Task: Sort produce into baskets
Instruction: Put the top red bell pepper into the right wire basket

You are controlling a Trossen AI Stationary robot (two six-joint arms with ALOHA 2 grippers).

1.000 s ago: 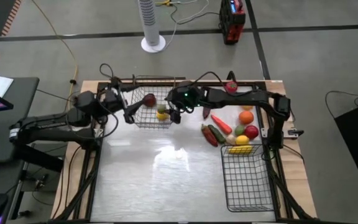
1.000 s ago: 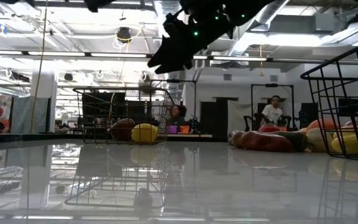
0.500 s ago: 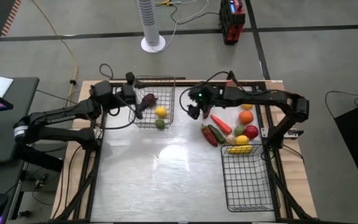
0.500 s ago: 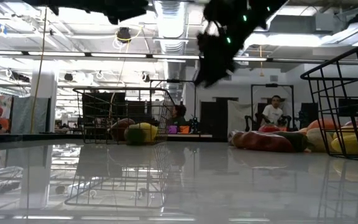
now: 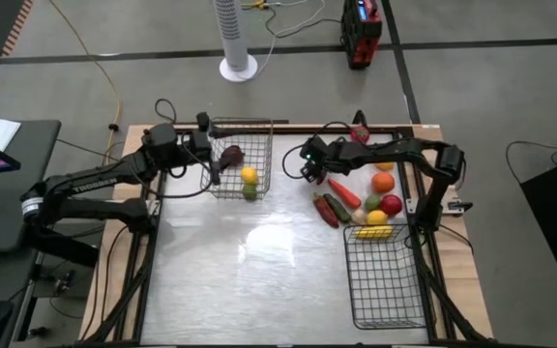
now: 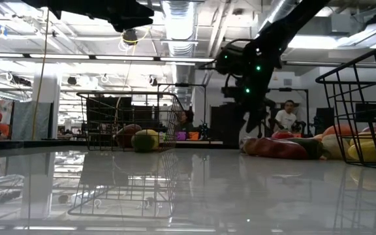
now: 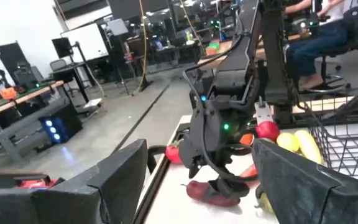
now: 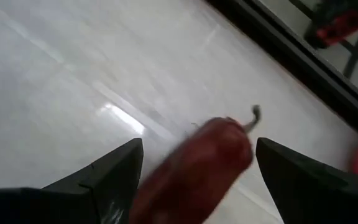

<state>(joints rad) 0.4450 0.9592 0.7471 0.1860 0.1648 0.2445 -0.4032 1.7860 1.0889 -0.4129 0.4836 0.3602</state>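
The silvery basket stands at the far left and holds a maroon round piece, a yellow one and a green one. My left gripper is open and empty at that basket's left wall. My right gripper is open just left of the produce pile; in the right wrist view its fingers stand on either side of a long red piece, apart from it. That long red piece lies on the table beside a long orange one and a long green one.
The black basket stands at the near right, with a long yellow piece at its far end. Orange, red and green round pieces lie right of the pile. A red piece sits at the far edge.
My right gripper has gone from over the silvery basket toward the table's right edge and down, to the long red piece in the produce pile. My left gripper has shifted a little to the right and down beside the silvery basket.
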